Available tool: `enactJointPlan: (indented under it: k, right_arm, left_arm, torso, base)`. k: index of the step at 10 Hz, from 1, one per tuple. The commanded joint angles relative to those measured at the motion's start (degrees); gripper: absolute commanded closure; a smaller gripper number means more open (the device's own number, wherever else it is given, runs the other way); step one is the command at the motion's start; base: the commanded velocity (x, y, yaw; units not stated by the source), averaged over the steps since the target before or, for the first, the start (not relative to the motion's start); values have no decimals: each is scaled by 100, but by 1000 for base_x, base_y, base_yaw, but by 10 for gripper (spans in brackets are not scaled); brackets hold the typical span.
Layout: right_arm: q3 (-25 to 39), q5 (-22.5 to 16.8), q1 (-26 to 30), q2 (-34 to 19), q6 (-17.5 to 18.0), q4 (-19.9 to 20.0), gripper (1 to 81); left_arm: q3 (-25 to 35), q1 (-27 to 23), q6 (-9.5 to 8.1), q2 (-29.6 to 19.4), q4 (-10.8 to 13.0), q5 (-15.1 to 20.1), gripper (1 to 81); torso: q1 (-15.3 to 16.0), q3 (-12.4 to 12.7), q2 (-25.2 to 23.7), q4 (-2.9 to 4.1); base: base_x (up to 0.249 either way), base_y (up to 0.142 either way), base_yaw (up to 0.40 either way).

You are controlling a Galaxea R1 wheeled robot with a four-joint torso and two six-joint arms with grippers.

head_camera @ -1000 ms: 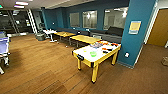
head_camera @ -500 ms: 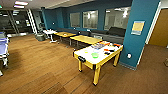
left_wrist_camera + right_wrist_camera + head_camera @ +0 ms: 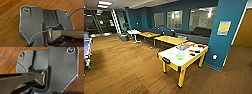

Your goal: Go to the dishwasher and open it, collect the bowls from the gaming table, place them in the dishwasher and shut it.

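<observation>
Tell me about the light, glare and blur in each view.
Head view: soft and blurred, ceiling lights blown out, glare on the wall windows, the white-topped table bright with the green bowl on it. Left wrist view: even light on wood floor, mild blur. Right wrist view: much the same.

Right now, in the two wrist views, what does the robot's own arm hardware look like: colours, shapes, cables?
Each wrist view shows a wide dark grey plate with rounded corners and round silvery fittings at its corners, above wooden floor. A dark jointed bar with a silvery ring crosses the plate. A thin blue cable runs over the left arm's plate; another blue cable, turning dark, reaches the right arm's bar.
</observation>
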Motion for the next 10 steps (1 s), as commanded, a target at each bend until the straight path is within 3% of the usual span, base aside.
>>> enactJointPlan:
  k: [1, 6, 10]
  right_arm:
    - [24, -329, 254, -3, -22, -48, 10]
    - [24, -329, 263, -3, -13, -92, 10]
    - [24, -321, 254, -3, -13, -92, 10]
  left_arm:
    - [19, -172, -5, -74, 67, 267, 10]
    - [27, -180, -5, -66, 67, 267, 10]
    - [19, -180, -5, -66, 58, 267, 10]
  torso:
    - [0, 0, 0, 0]
    - [0, 0, 0, 0]
    - [0, 0, 0, 0]
  base:
    - [136, 0, 0]
    - [137, 0, 0]
    - [137, 67, 0]
